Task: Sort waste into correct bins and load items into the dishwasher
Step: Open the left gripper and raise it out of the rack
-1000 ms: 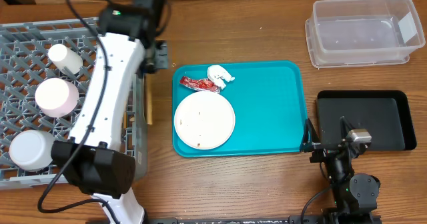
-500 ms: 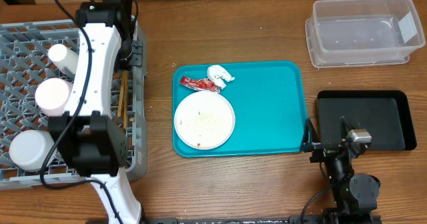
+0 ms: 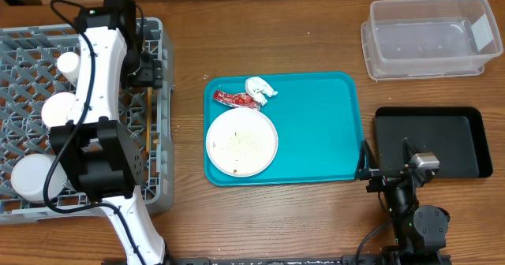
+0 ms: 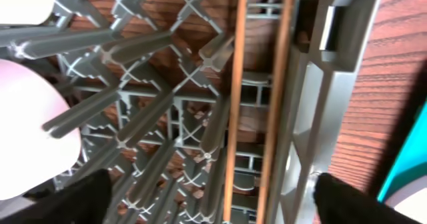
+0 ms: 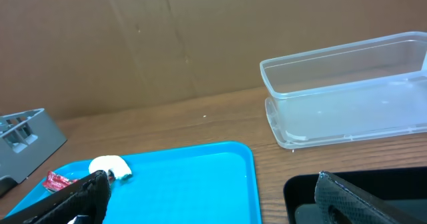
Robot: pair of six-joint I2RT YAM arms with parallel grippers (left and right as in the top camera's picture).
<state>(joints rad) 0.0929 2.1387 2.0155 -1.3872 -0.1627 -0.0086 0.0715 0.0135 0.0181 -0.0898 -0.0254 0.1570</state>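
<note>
The grey dishwasher rack (image 3: pixel 162 162) fills the left side. In it lie a white cup (image 3: pixel 68 64), a pinkish bowl (image 3: pixel 57 112), a pale bowl (image 3: pixel 30 178) and the wooden chopsticks (image 3: pixel 147 119). My left gripper (image 3: pixel 150 74) hangs open just above the chopsticks (image 4: pixel 234 117), which rest on the lattice by the rack's right wall (image 4: pixel 313 117). On the teal tray (image 3: pixel 316 139) sit the white plate (image 3: pixel 241 142) with rice crumbs, the red wrapper (image 3: pixel 236 99) and the white tissue (image 3: pixel 260 87). My right gripper (image 3: pixel 369 169) stands open and empty at the tray's right edge.
The clear tub (image 3: pixel 430 38) stands at the back right. The black tray (image 3: pixel 430 139) lies in front of it, beside the right arm. In the right wrist view the tissue (image 5: pixel 111 166) and wrapper (image 5: pixel 57 181) lie far left, and the tub (image 5: pixel 347 91) is ahead on the right.
My left arm has swung left from beside the rack's right wall to over the rack. Its gripper has opened, and the chopsticks now lie loose in the rack. The right arm has not moved.
</note>
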